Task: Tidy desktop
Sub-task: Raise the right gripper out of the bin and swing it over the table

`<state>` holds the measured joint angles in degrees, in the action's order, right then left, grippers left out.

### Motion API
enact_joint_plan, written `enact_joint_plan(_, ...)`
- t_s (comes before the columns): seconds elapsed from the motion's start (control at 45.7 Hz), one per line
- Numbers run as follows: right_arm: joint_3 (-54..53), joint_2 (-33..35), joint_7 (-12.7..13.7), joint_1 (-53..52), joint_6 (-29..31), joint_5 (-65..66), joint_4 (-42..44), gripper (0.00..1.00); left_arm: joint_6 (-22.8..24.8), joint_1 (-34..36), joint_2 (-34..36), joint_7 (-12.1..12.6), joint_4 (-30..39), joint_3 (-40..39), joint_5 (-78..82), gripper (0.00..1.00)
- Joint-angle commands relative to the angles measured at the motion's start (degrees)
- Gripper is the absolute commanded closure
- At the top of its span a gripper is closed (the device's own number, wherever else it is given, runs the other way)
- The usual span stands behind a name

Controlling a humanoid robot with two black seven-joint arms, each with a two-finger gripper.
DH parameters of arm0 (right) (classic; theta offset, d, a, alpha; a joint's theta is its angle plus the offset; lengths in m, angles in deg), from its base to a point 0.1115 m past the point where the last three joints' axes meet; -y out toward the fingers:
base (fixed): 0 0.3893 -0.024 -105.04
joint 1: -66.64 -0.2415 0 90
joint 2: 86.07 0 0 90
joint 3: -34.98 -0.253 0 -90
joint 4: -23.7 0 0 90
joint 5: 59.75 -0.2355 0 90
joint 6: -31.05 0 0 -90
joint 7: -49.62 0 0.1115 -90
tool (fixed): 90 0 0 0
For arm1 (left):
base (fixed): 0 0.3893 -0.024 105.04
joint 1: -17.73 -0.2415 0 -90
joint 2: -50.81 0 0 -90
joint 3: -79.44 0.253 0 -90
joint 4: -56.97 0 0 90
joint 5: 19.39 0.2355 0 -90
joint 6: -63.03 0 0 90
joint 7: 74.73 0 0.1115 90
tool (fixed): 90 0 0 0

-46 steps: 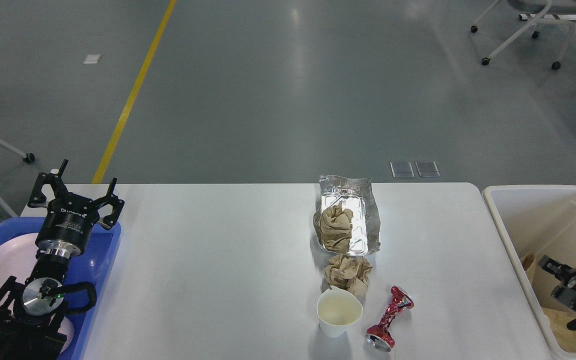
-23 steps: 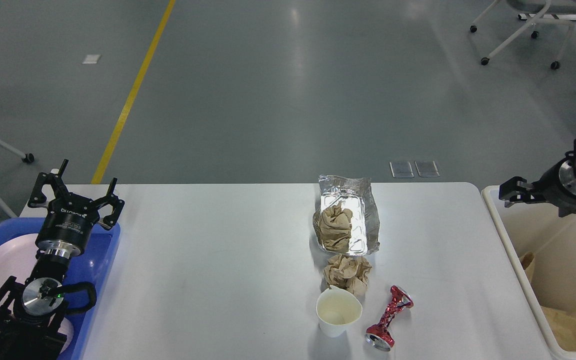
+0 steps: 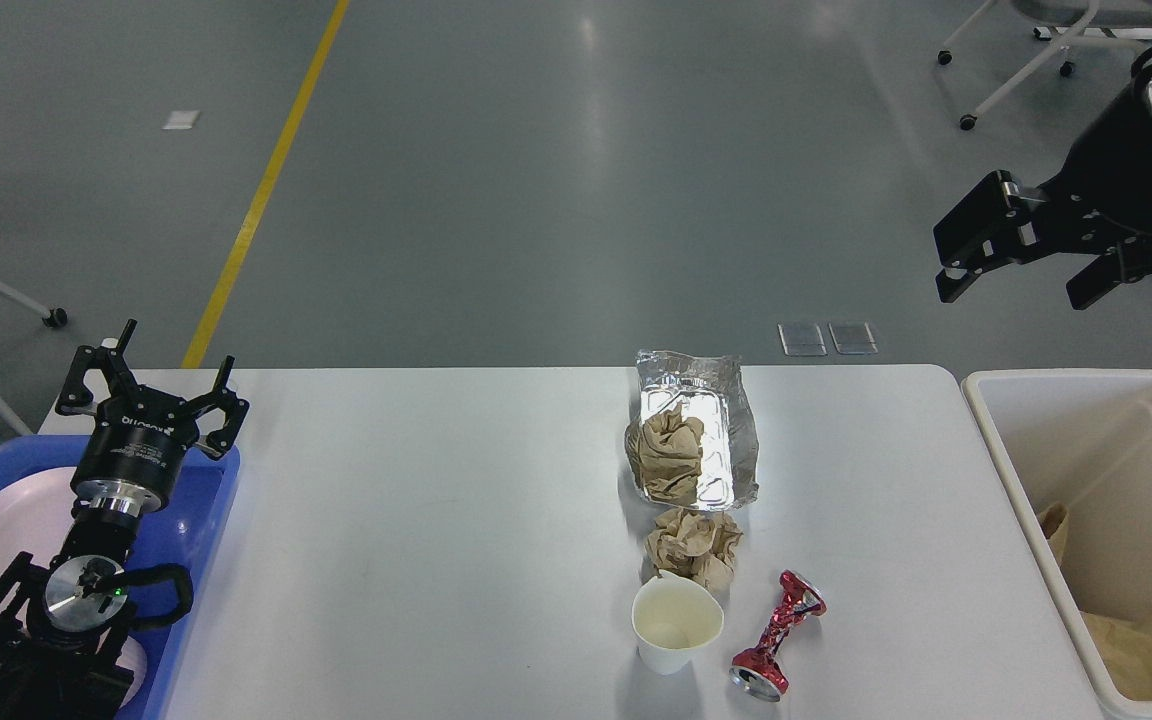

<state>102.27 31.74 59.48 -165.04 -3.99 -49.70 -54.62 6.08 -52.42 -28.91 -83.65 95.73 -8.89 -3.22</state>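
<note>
my right gripper (image 3: 1011,265) hangs released above the bin (image 3: 1086,400); next i judge the crushed can (image 3: 776,635) needs grasping off the desktop (image 3: 436,520).

Smooth grey-green glossy floor (image 3: 556,200) spreading behind, streaked with pale overhead light reflections near 12 o'clock. Yellow painted floor line (image 3: 261,195) slanting toward 11 o'clock. White-framed wheeled chair base (image 3: 1036,55) at 1 o'clock. Two small grey rectangular floor plates (image 3: 829,338) just past centre.
</note>
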Motion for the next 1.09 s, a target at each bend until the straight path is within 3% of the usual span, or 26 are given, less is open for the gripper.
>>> enact_joint_plan(0.0,1.2,-1.0,0.1,-7.2,0.0,-0.6,-7.2,0.00,0.0,0.0,0.0,0.0,0.0,0.0,0.0,0.04)
enact_joint_plan(0.175,0.7,-1.2,0.0,-11.0,0.0,-0.6,-12.6,0.00,0.0,0.0,0.0,0.0,0.0,0.0,0.0,0.04)
enact_joint_plan(0.591,-0.1,-3.0,-0.3,-10.5,0.0,-3.4,-12.2,0.00,0.0,0.0,0.0,0.0,0.0,0.0,0.0,0.04)
enact_joint_plan(0.766,-2.1,-3.9,-0.3,-10.3,0.0,-11.3,-11.4,0.00,0.0,0.0,0.0,0.0,0.0,0.0,0.0,0.04)
enact_joint_plan(0.92,-4.7,-5.9,-0.1,-4.9,-0.1,-13.7,-11.2,0.00,0.0,0.0,0.0,0.0,0.0,0.0,0.0,0.04)
enact_joint_plan(1.073,-6.3,-12.1,-0.1,2.6,-11.0,-13.9,-11.2,0.00,0.0,-0.1,0.0,0.0,0.0,0.0,0.0,0.04)
